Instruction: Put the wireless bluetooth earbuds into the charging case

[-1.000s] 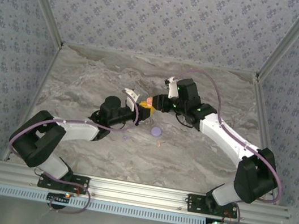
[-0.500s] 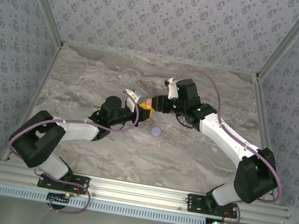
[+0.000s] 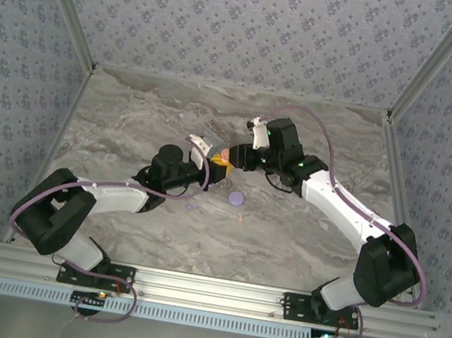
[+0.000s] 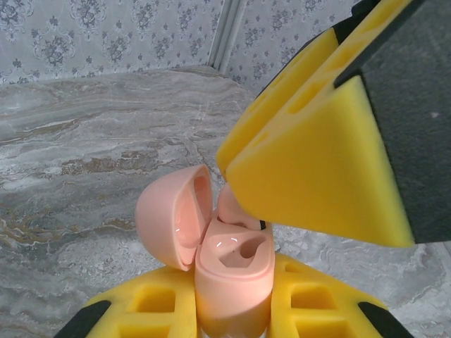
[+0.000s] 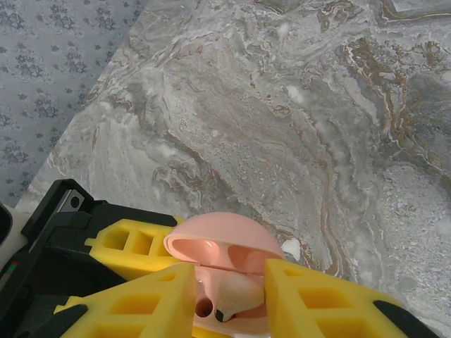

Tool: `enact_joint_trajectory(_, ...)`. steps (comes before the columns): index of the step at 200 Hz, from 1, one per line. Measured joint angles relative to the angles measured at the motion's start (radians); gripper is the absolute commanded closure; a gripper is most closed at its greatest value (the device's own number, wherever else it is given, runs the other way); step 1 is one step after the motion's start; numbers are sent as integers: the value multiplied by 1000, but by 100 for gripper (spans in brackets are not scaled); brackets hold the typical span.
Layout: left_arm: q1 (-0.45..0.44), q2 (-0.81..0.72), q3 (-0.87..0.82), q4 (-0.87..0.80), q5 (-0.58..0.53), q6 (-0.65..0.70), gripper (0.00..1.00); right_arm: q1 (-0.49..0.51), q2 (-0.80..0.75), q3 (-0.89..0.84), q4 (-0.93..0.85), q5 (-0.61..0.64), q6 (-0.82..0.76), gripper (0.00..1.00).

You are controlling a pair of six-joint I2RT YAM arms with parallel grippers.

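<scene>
Two arms meet mid-table from above; a loose pink earbud (image 3: 241, 218) lies just nearer than the lavender disc (image 3: 237, 197). Left wrist: the left gripper (image 4: 232, 313) clamps the open pink case (image 4: 232, 274) upright, steadying its sockets. Right wrist: the right gripper (image 5: 232, 310) pinches a second earbud (image 5: 227, 296) at the case's mouth, apparently to seat it.

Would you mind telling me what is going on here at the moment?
The left gripper holds a pink charging case, lid open. The right gripper pinches a pale pink earbud at the case's open top, where one socket is empty. A lavender disc, a lavender earbud and a pink earbud lie on the table.
</scene>
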Motion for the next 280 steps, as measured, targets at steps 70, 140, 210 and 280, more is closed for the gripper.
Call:
enact_joint_trajectory(70, 0, -5, 0, -14, 9, 11, 81, 2, 0, 1, -29, -3, -20, 55)
enact_joint_trajectory(140, 0, -62, -1, -63, -10, 54, 81, 2, -45, 1, -64, 38, -37, 48)
enact_joint_trajectory(210, 28, -135, -10, -151, -28, 90, 81, -22, -176, 0, -187, 162, -73, 46)
enact_joint_trajectory(280, 51, -258, -10, -311, -15, 152, 81, -39, -248, -137, -329, 159, -105, 47)
